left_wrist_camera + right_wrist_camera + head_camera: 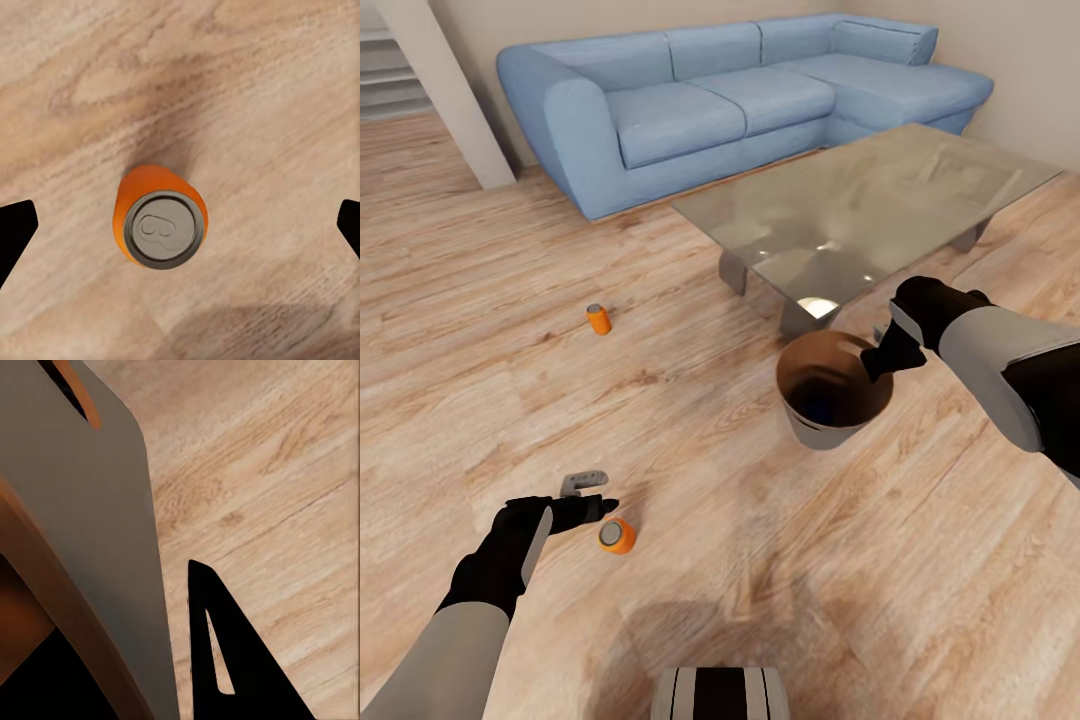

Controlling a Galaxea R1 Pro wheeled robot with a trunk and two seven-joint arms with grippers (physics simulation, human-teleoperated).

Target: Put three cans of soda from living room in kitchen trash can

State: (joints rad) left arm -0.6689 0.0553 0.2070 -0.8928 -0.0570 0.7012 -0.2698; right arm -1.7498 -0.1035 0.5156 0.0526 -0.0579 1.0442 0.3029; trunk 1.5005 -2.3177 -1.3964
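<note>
Orange can [160, 225] is standing between the wide-open, empty left gripper [180, 225] fingers—pickup pending, needing descent and closing—while the right gripper [887, 355] is clamping the bin [830, 425] rim at 3 o'clock.

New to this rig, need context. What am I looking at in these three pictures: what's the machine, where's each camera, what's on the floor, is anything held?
It's a simulated two-armed wheeled robot. The big picture comes from its head camera, looking down over both arms; the other two come from cameras at each wrist.

On the wood floor: one orange soda can beside the left gripper, another can farther off, plus a blue sofa and glass coffee table.

The left wrist view looks straight down on the near can, with the fingers spread wide either side, nothing gripped. The right gripper is closed on the rim of the trash can, a grey bucket, brown inside.
</note>
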